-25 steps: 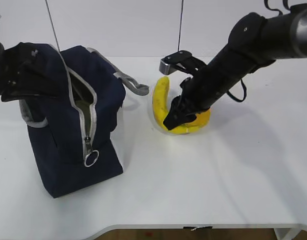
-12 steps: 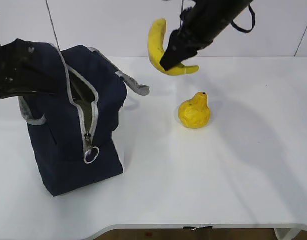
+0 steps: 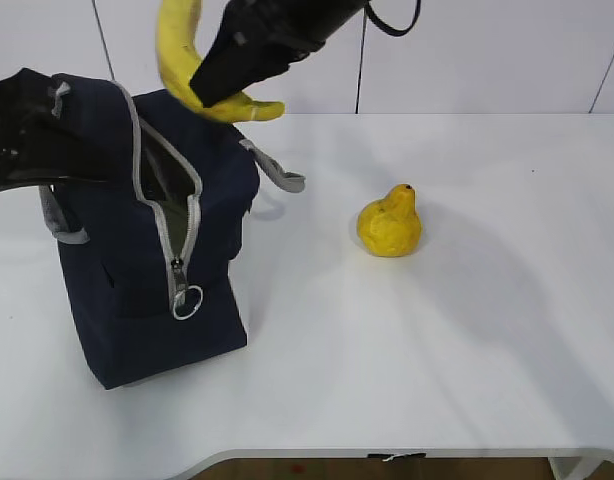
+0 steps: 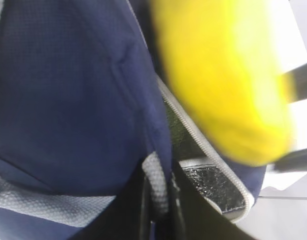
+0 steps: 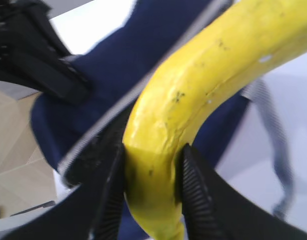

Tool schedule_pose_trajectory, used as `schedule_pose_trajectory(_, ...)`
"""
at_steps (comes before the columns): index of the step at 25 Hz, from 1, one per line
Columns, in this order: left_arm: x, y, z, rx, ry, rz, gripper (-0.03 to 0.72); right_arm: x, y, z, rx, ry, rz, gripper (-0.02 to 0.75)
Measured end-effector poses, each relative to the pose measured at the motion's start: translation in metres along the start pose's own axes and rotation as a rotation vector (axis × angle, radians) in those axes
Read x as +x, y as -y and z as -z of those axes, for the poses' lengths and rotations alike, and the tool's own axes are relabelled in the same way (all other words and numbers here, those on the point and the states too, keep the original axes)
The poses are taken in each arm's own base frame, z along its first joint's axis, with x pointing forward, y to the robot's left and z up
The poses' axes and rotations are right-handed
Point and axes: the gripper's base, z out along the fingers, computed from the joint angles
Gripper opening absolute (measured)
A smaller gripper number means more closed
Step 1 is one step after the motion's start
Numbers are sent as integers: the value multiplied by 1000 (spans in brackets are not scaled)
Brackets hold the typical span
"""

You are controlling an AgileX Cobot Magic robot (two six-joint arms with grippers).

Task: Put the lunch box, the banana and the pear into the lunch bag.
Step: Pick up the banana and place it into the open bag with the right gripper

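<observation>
The navy lunch bag (image 3: 117, 250) stands at the left with its zipper open at the top. My left gripper (image 4: 158, 200) is shut on the bag's grey-trimmed top edge (image 4: 156, 185) and holds the opening apart. My right gripper (image 3: 222, 80) is shut on the yellow banana (image 3: 177, 50) and holds it in the air just above the bag's opening. The banana also shows in the right wrist view (image 5: 193, 105) and, blurred, in the left wrist view (image 4: 218, 85). The yellow-orange pear (image 3: 389, 222) stands on the table to the right of the bag. The lunch box is not in view.
A grey webbing handle (image 3: 277, 170) hangs off the bag's right side. The zipper's ring pull (image 3: 187, 300) hangs low on the bag's front. The white table (image 3: 437, 350) stretches to the right and front.
My right gripper has lifted the banana off the table beside the pear and carried it up and left to above the bag's opening. The left gripper and the bag have hardly moved.
</observation>
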Motion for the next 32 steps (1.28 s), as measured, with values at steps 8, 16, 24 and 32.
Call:
schedule_pose_trajectory(8,1,1,0,6,-10,0,19,-10,-29,-39,-27,-50,117,275)
schedule_pose_trajectory(16,1,1,0,6,-12,-4,19,22,-4,-90,-35,-171,42,282)
schedule_pose_trajectory(24,1,0,0,5,-13,-5,19,23,-25,-115,-101,-219,72,283)
schedule_pose_trajectory(32,1,0,0,4,-13,-6,19,25,-29,-118,-114,-244,85,283)
